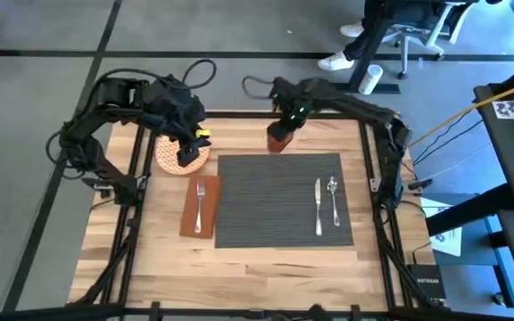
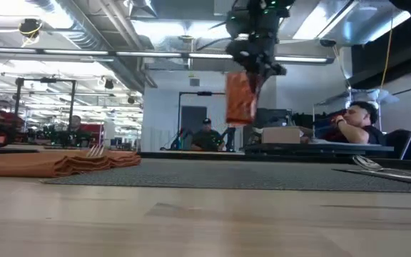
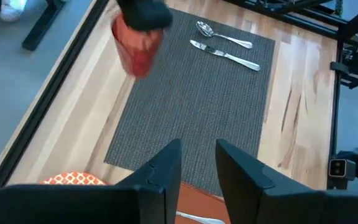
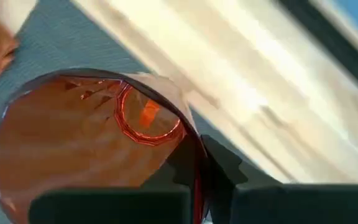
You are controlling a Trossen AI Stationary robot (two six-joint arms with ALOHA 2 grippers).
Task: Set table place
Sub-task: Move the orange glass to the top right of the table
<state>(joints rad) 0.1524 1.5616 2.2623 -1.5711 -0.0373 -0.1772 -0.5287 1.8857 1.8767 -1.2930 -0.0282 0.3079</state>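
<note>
A: Where the two dark arms reach in, what lies beneath them?

B: The large light-wood plank tabletop with black rails along its edges. On its middle lies the dark grey ribbed rectangular placemat, flat and bare at its centre.

A: And beside the mat?

B: Touching its left edge lies the long brown folded napkin, with the silver fork resting lengthwise on it. Beyond the napkin, near the far left corner of the mat, sits the round orange-patterned plate, partly hidden under the left arm.

A: The other cutlery?

B: The silver knife and the silver spoon lie side by side on the mat's right part, parallel and just apart.

A: Which hand is working?

B: The right hand pinches the rim of the small translucent orange cup, one finger inside and one outside. The cup hangs clear above the mat's far edge, slightly tilted.

A: And the left hand?

B: It hovers over the plate with its fingers spread, gripping nothing.
</note>
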